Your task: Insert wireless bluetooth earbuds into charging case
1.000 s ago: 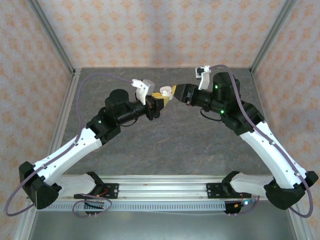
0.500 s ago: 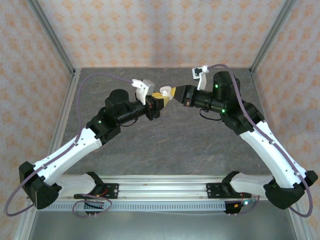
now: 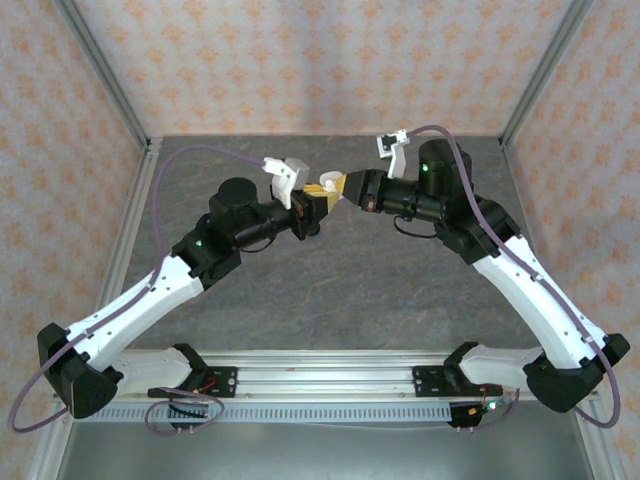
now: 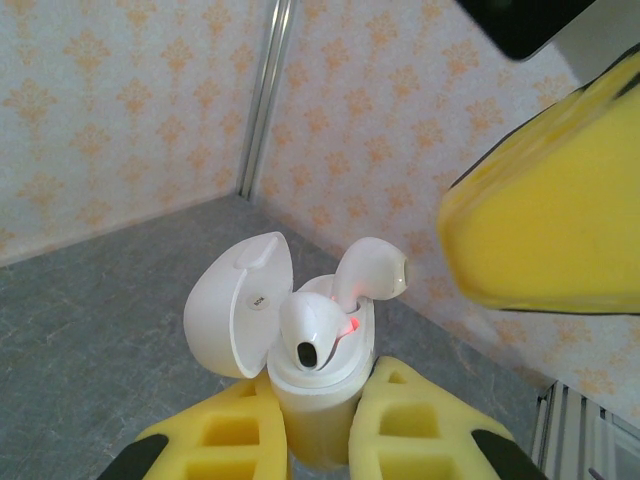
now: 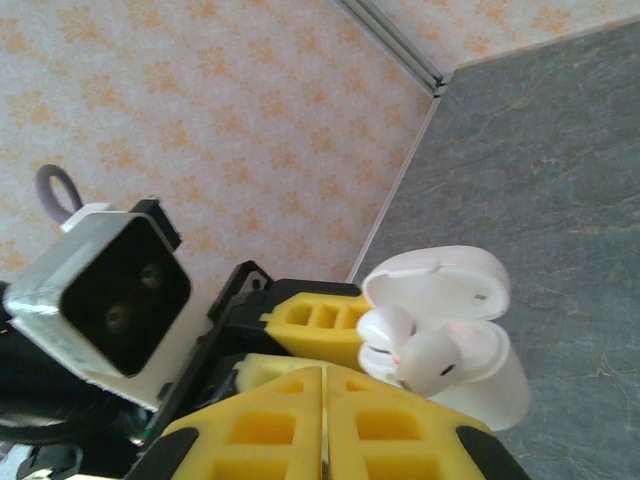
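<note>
Your left gripper [image 4: 318,425] pinches the white case [image 4: 238,318], with its lid open. Two white earbuds [image 4: 372,272] sit in it, one sticking up. Your right gripper [image 5: 323,395] is pressed together, just beside them.

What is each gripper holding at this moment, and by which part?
The left gripper clamps the open charging case by its lower body. The right gripper has its jaws shut together, empty.
</note>
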Robot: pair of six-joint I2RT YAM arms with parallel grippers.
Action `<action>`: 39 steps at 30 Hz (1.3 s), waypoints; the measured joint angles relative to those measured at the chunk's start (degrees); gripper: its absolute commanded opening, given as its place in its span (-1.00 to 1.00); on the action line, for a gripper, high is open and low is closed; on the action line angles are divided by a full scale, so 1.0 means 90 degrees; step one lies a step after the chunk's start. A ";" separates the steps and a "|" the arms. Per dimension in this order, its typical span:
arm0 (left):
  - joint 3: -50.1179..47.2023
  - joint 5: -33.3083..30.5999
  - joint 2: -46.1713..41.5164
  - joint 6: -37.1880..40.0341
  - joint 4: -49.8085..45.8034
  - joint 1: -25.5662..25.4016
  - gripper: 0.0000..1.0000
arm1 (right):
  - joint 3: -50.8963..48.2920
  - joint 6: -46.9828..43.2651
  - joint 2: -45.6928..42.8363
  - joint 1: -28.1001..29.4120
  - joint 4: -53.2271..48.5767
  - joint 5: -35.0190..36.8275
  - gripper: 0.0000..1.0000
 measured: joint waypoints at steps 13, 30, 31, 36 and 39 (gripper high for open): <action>0.0029 0.0000 0.0012 0.0000 -0.0017 0.0000 -1.00 | 0.0005 0.0000 0.0078 -0.0155 -0.0083 0.0070 -0.81; 0.0032 0.0005 0.0012 0.0005 -0.0017 0.0000 -1.00 | 0.0194 -0.0109 0.0097 -0.0396 -0.0379 0.0117 -0.78; 0.0032 0.0022 0.0012 0.0017 -0.0019 0.0000 -1.00 | 0.0299 -0.0158 0.0102 -0.0474 -0.0457 0.0119 -0.75; 0.0136 0.0291 0.0051 0.0051 -0.0124 0.0002 -1.00 | 0.0765 -0.0323 0.0204 -0.0935 -0.0777 0.0015 -0.48; 0.0223 0.0563 0.0119 0.0073 -0.0146 0.0000 -1.00 | 0.0957 -0.0313 0.0442 -0.1190 -0.0962 -0.0333 -0.52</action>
